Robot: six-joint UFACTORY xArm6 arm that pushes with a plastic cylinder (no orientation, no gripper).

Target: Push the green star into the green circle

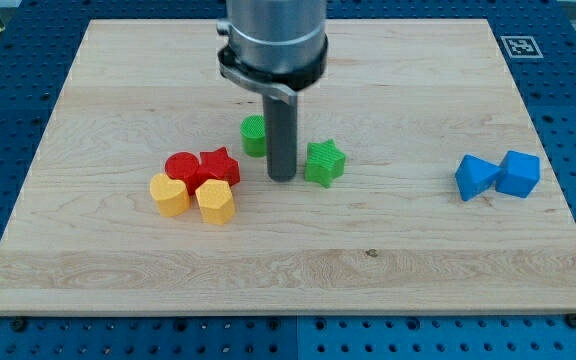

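- my tip [282, 178]: bare rod end, grasps nothing, between green star block [324, 163] and green circle block [254, 135], just beside both
- red, yellow blocks cluster view's left
- wooden board [388, 260]: bare toward view's bottom edge

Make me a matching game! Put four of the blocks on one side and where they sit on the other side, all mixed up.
Blocks:
1. green star
2. green circle
3. blue blocks
4. yellow blocks

Places:
A. far at the view's right
B. just left of my tip, partly behind the rod
C. just right of my tip
D. below the red blocks

Pairs: 1-C, 2-B, 3-A, 4-D
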